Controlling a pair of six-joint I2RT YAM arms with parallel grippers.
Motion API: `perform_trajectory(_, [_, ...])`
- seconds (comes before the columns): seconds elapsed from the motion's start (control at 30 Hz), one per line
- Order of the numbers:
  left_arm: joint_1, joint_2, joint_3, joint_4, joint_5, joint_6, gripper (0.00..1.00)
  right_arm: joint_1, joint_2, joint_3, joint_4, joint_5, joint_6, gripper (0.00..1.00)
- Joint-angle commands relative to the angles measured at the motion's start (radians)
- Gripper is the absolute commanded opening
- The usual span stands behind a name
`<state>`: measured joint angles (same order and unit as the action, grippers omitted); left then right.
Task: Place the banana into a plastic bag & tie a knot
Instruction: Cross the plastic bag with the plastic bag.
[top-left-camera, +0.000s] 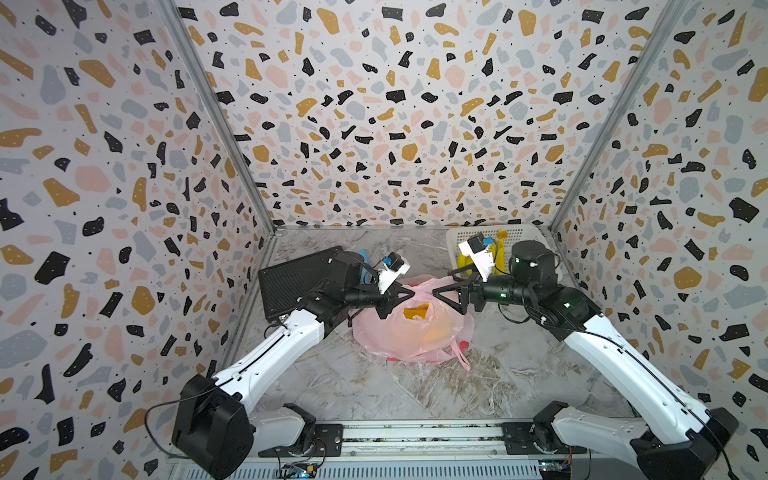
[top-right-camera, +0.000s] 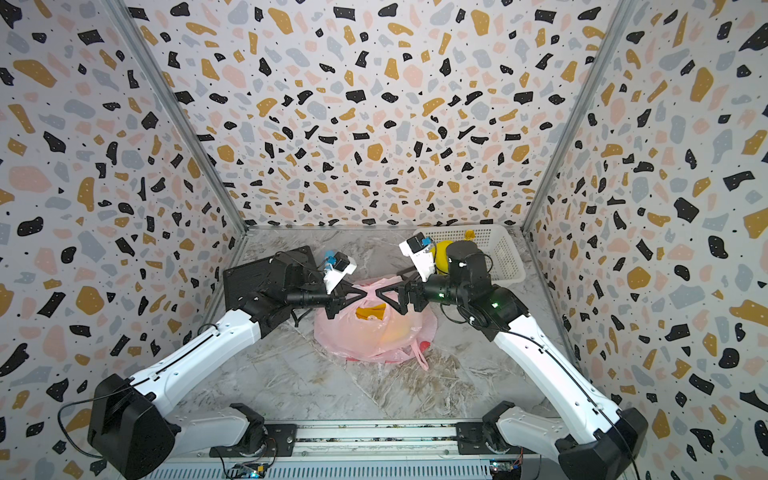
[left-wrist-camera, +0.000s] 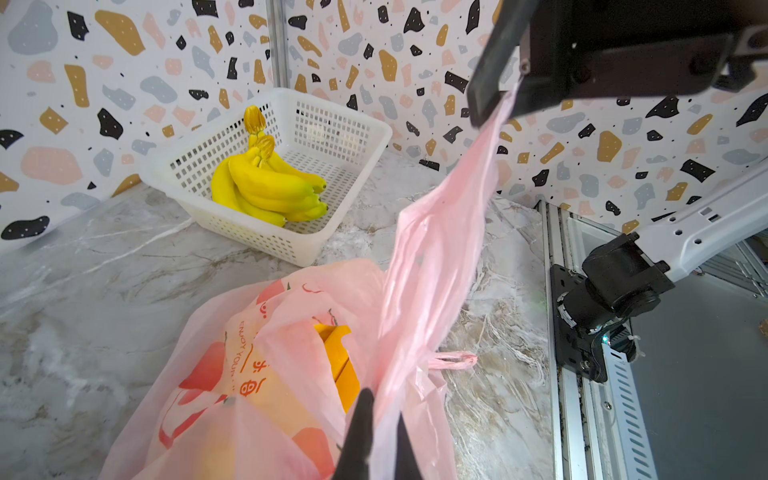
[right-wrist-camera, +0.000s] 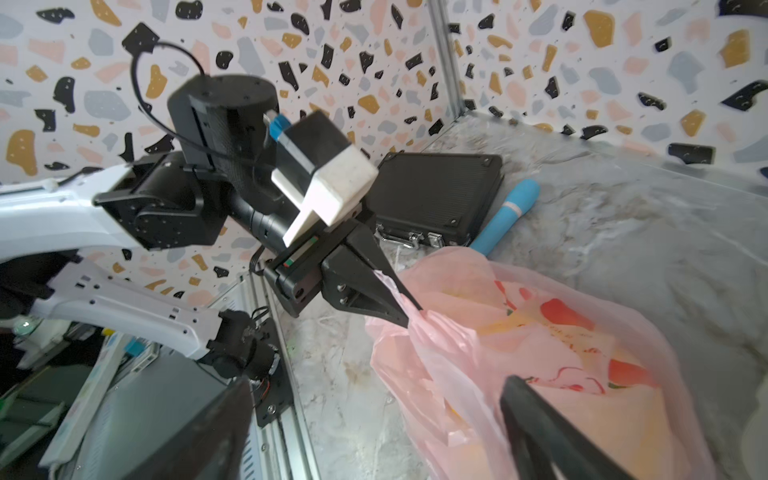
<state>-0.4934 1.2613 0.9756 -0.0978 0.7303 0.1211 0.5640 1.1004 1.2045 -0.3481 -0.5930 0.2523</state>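
A pink plastic bag (top-left-camera: 415, 332) (top-right-camera: 374, 336) lies mid-table, and the yellow banana (top-left-camera: 417, 311) (left-wrist-camera: 338, 361) shows through its mouth. My left gripper (top-left-camera: 411, 293) (left-wrist-camera: 384, 411) is shut on a pink strip of the bag's handle (left-wrist-camera: 436, 249). In the left wrist view that strip runs up to one finger of my right gripper (left-wrist-camera: 494, 104). The right gripper (top-left-camera: 434, 293) (right-wrist-camera: 374, 386) faces the left one tip to tip above the bag, open, its fingers (right-wrist-camera: 540, 424) wide apart with loose bag plastic (right-wrist-camera: 457, 374) between them. The right wrist view shows the left gripper (right-wrist-camera: 409, 313) pinching the pink plastic.
A white perforated basket (top-left-camera: 523, 235) (left-wrist-camera: 353, 124) at the back right holds a bunch of bananas (left-wrist-camera: 266, 187). A black case (top-left-camera: 291, 282) (right-wrist-camera: 436, 195) and a blue cylinder (right-wrist-camera: 507, 216) lie at the back left. The arms' metal rail (top-left-camera: 415, 436) runs along the front edge.
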Motion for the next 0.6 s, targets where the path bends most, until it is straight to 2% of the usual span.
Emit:
perform_trajectory(0.0, [0.007,-0.005,-0.009,0.082,0.043,0.022,0.00,-0.040,-0.039,0.045,-0.060,0.142,0.044,1.00])
perform_trajectory(0.1, [0.014,-0.007,-0.014,0.093,0.048,0.021,0.00,-0.042,-0.034,0.083,-0.133,0.364,0.129,1.00])
perform_trajectory(0.2, [0.022,-0.007,-0.017,0.099,0.064,0.017,0.00,-0.046,-0.026,0.098,-0.183,0.544,0.140,1.00])
perform_trajectory(0.27, [0.025,-0.006,-0.021,0.108,0.072,0.014,0.00,-0.069,-0.010,0.099,-0.192,0.593,0.174,1.00])
perform_trajectory(0.47, [0.038,-0.007,-0.027,0.124,0.106,0.000,0.00,-0.150,0.041,0.083,-0.143,0.492,0.218,1.00])
perform_trajectory(0.57, [0.041,-0.002,-0.029,0.136,0.125,-0.006,0.00,-0.196,0.034,0.015,0.007,0.295,0.216,1.00])
